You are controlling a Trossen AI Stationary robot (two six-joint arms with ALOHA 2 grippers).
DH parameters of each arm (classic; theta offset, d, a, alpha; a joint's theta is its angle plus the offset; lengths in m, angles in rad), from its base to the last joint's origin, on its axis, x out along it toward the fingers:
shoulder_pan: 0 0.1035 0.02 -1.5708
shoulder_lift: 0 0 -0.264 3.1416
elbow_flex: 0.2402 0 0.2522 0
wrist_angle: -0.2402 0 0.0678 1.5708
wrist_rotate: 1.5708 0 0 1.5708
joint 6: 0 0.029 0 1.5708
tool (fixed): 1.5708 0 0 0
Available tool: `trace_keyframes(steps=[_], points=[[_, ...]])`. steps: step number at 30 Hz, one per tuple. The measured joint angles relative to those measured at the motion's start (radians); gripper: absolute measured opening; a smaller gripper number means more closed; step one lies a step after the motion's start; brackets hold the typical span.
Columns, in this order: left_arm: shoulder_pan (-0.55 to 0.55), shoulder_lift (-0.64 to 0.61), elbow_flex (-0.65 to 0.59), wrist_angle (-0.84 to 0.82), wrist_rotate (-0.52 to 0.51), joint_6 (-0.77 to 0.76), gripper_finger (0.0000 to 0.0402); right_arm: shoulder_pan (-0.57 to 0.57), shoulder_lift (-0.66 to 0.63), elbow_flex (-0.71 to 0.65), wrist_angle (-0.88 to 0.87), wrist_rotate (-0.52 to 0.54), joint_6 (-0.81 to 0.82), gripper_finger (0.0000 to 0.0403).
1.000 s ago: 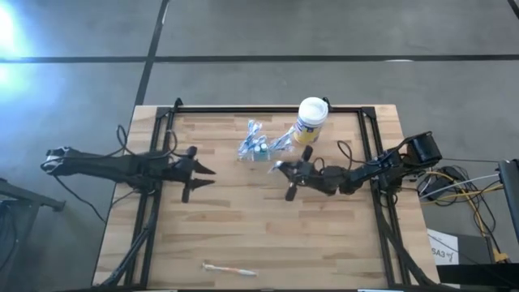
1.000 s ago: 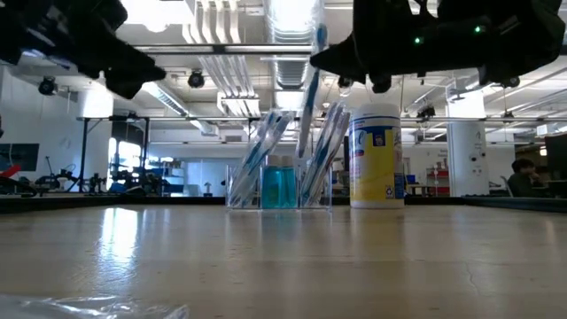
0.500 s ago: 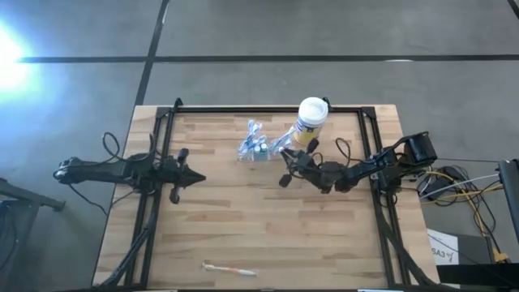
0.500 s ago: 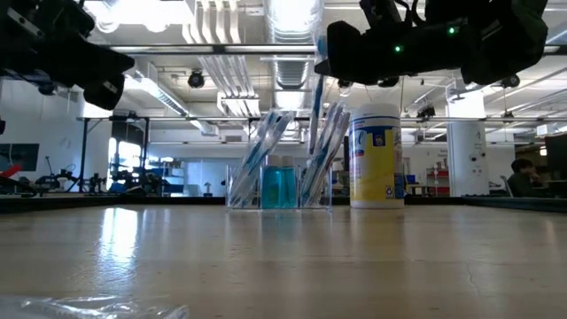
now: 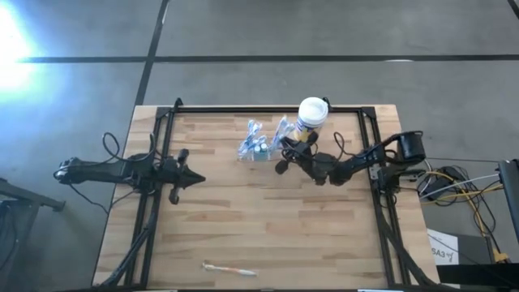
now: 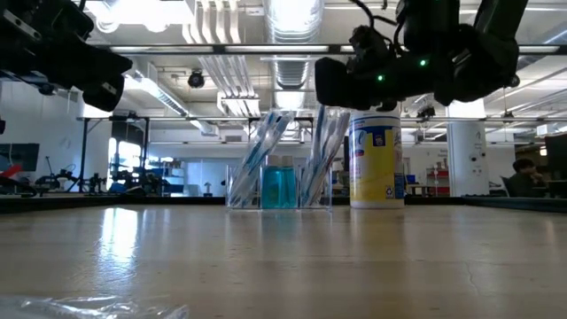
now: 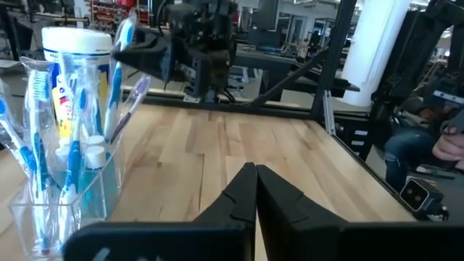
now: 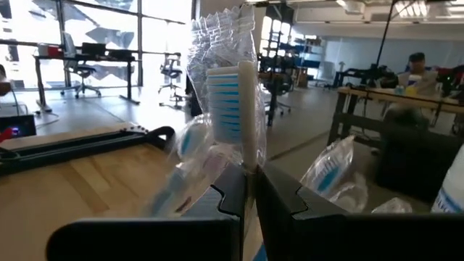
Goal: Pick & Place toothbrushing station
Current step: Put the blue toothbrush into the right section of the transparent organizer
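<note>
Directly above the toothbrushing station hovers the right gripper (clamping a toothbrush).

Open bare wood across the middle and near half of the table; passage unobstructed there except for one wrapped toothbrush lying flat near the front edge.

Far side crowded: toothbrushing station bristling with wrapped brushes, white canister just beside it toward the right. Right gripper hanging directly at the station's right end, shut on a wrapped brush, blocking approach from that side.

Left approach to the station clear; left gripper shut, well apart, over bare wood.
</note>
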Motion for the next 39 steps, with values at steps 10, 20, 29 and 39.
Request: trace_keyframes(steps=[10,20,29,39], points=[[0.000,0.000,0.001,-0.001,0.000,0.000,0.0016,-0.018,0.107,0.003,0.057,0.005,0.091,0.0013],[0.000,0.000,0.001,-0.001,0.000,0.001,0.0009,-0.057,0.178,0.006,0.041,0.026,0.284,0.0013],[0.000,0.000,0.001,-0.002,0.000,0.003,0.0017,-0.068,0.204,0.008,0.048,0.025,0.301,0.0014],[0.000,0.000,0.001,-0.002,0.000,0.003,0.0018,-0.039,0.122,0.004,0.020,-0.010,0.203,0.0108]])
